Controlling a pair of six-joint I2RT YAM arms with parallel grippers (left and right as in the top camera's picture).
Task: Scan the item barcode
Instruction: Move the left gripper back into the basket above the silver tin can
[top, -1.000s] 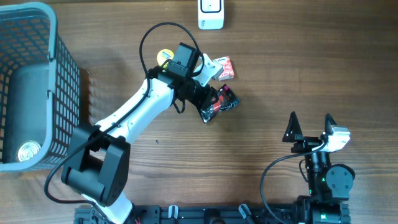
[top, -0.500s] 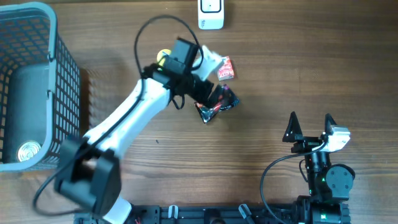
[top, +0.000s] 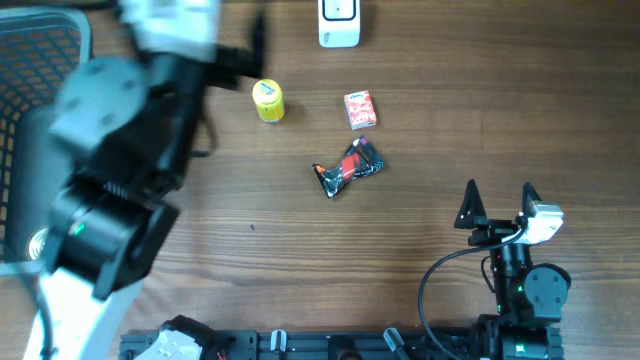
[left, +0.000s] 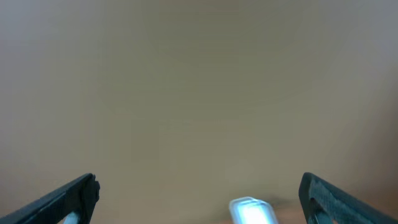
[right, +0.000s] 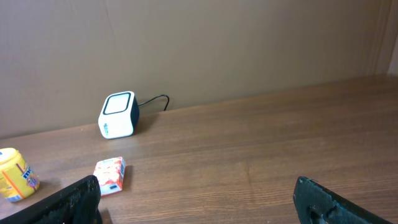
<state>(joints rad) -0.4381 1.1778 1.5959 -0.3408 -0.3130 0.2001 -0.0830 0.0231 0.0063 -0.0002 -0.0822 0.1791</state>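
Wood tabletop: black-red snack packet (top: 347, 169) lies mid-table, well apart from the scanner (top: 339, 22), probably light, crinkly and slippery, best pinched across its twisted middle; left gripper (left: 199, 183) and right gripper (top: 497, 195) both gape wide, empty.

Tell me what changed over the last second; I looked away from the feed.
The left claw drew back from the dark packet, opened wide and swung up and away to the left, close under the overhead camera. The packet lies where it was. The red box, yellow can, scanner and the open right claw stayed put.
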